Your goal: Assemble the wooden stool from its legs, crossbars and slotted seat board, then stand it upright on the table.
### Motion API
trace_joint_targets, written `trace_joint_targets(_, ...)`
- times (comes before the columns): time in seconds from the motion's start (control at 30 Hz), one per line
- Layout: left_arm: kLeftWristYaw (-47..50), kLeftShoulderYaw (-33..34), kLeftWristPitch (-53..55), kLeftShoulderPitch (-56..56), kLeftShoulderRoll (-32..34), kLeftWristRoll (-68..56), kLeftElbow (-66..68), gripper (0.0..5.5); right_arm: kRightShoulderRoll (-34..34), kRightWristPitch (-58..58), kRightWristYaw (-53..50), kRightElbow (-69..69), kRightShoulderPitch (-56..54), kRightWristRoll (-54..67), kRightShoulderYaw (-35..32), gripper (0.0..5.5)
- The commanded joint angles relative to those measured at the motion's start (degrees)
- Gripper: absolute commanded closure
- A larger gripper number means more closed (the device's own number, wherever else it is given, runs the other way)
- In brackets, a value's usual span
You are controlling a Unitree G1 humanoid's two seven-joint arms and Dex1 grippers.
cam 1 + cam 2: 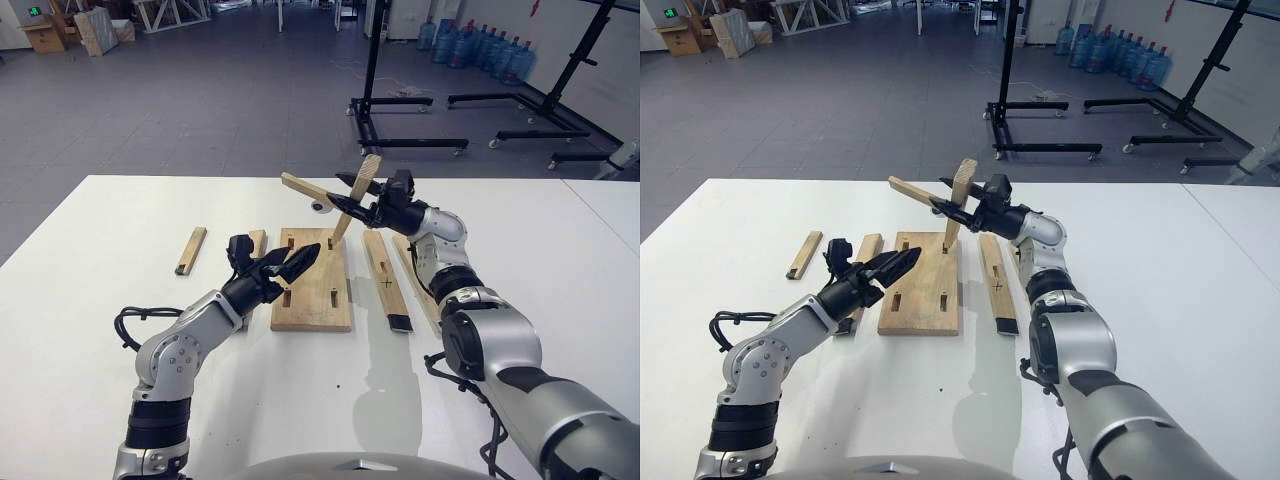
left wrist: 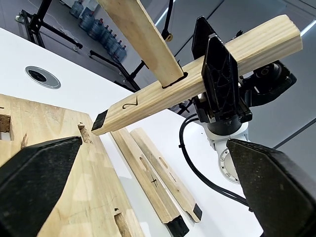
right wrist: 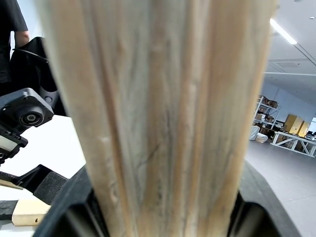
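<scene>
The slotted seat board [image 1: 312,297] lies flat mid-table. My right gripper [image 1: 362,207] is shut on a wooden leg [image 1: 364,178] with a crossbar [image 1: 303,187] stuck through it, held tilted over the board's far edge. The leg's dark lower tip [image 2: 100,122] sits just by a far slot; contact is unclear. My left gripper [image 1: 300,263] hovers open over the board's near-left part, its fingers [image 2: 39,182] spread wide and holding nothing. Up close, the leg [image 3: 158,118] stands between the right jaws.
Two loose legs [image 1: 388,280] lie side by side right of the board. A short piece [image 1: 191,250] and another stick [image 1: 258,240] lie to its left. Black rolling stands [image 1: 405,120] are on the floor beyond the far table edge. A cable [image 1: 125,325] loops near my left arm.
</scene>
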Motion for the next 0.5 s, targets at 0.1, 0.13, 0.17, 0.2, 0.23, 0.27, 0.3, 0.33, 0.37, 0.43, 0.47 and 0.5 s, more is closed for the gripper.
trace_joint_targets(0.1,0.35,-0.36,0.77,0.59,-0.33,0.33,-0.93,0.11,0.94,0.14,0.71,0.93,-1.66,-0.89,-0.43,3.44)
trace_joint_targets(0.13,0.34,-0.45,0.79,0.59,-0.34,0.39,-0.98,0.11,1.08,0.00,0.56,1.29,-1.55,-1.28,-0.25,3.44)
trace_joint_targets(0.17,0.32,-0.55,0.82,0.56,-0.35,0.45,-0.98,0.11,1.18,-0.18,0.33,1.60,-1.43,-1.62,-0.12,3.44)
trace_joint_targets(0.2,0.31,-0.61,0.82,0.55,-0.34,0.48,-0.99,0.11,1.31,-0.35,0.06,1.90,-1.32,-2.02,-0.09,3.44)
trace_joint_targets(0.23,0.30,-0.68,0.83,0.46,-0.35,0.52,-0.92,0.11,1.35,-0.43,-0.13,2.10,-1.22,-2.27,-0.14,3.44)
trace_joint_targets(0.27,0.29,-0.69,0.84,0.46,-0.34,0.51,-0.94,0.11,1.43,-0.54,-0.30,2.28,-1.08,-2.53,-0.16,3.44)
trace_joint_targets(0.3,0.29,-0.67,0.86,0.64,-0.30,0.47,-1.08,0.11,1.52,-0.70,-0.45,2.43,-0.88,-2.86,-0.09,3.44)
trace_joint_targets(0.33,0.29,-0.66,0.88,0.86,-0.26,0.43,-1.25,0.11,1.57,-0.84,-0.57,2.52,-0.72,-3.12,-0.04,3.44)
trace_joint_targets(0.37,0.22,-0.70,0.92,0.94,-0.23,0.44,-1.25,0.11,1.53,-0.96,-0.69,2.57,-0.61,-3.30,-0.04,3.44)
trace_joint_targets(0.43,0.14,-0.78,1.00,1.01,-0.19,0.47,-1.24,0.11,1.37,-0.99,-0.86,2.44,-0.77,-3.00,-0.50,3.44)
trace_joint_targets(0.47,0.13,-0.80,1.03,1.02,-0.20,0.49,-1.25,0.11,1.29,-0.91,-0.82,2.28,-1.01,-2.64,-0.86,3.44)
trace_joint_targets(0.5,0.13,-0.85,1.03,1.04,-0.25,0.51,-1.29,0.11,1.18,-1.03,-0.72,2.04,-1.31,-2.30,-1.22,3.44)
